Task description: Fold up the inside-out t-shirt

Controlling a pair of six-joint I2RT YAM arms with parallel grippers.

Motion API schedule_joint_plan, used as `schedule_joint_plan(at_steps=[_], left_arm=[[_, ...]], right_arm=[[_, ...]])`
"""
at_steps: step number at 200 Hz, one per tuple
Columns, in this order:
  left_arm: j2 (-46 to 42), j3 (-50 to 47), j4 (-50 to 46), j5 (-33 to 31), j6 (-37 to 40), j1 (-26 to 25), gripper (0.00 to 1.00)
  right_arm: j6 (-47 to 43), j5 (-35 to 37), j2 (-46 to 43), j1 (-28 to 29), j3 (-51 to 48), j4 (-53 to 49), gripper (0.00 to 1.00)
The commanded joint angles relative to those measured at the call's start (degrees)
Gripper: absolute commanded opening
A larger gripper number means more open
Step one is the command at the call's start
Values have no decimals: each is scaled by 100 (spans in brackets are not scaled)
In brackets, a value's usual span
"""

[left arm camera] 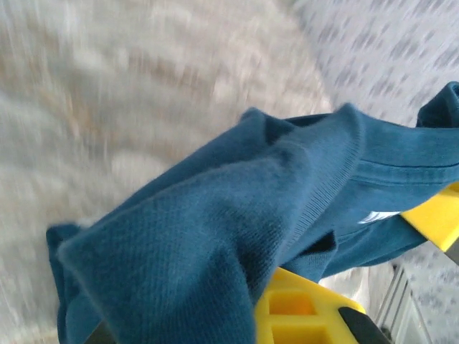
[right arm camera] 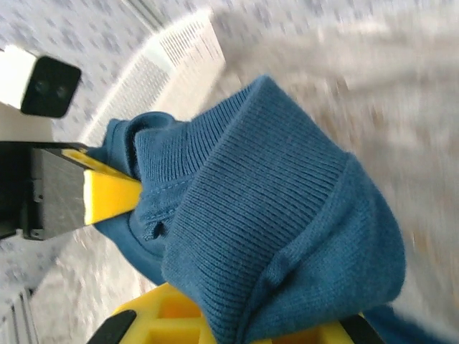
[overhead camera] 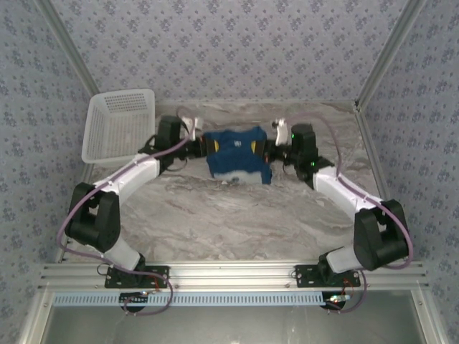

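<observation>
two tight grips on t-shirt [overhead camera: 235,149]: left gripper [overhead camera: 206,147], right gripper [overhead camera: 267,153] at opposite ends

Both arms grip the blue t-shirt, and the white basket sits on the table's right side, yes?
No: the top view shows the white basket on the left side. The left gripper and right gripper do grip the t-shirt.

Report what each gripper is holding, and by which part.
Both hold the t-shirt, spread between them. The left gripper is shut on bunched cloth at its left end, and the right gripper on its right end, both near the top edge.
</observation>
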Motion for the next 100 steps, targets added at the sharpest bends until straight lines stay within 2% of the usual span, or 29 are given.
schedule_joint_plan(at_steps=[1, 23, 42, 100], left_arm=[[-556, -532, 267, -99, -196, -453, 0], [-570, -768, 162, -235, -303, -913, 0], [-404, -907, 171, -311, -368, -1159, 0], [681, -200, -303, -361, 73, -1040, 0]], right_arm=[[51, 433, -886, 292, -906, 85, 0], [268, 834, -1488, 447, -1548, -113, 0], [607, 1161, -1602, 506, -1819, -345, 0], [578, 1727, -954, 360, -1330, -1396, 0]])
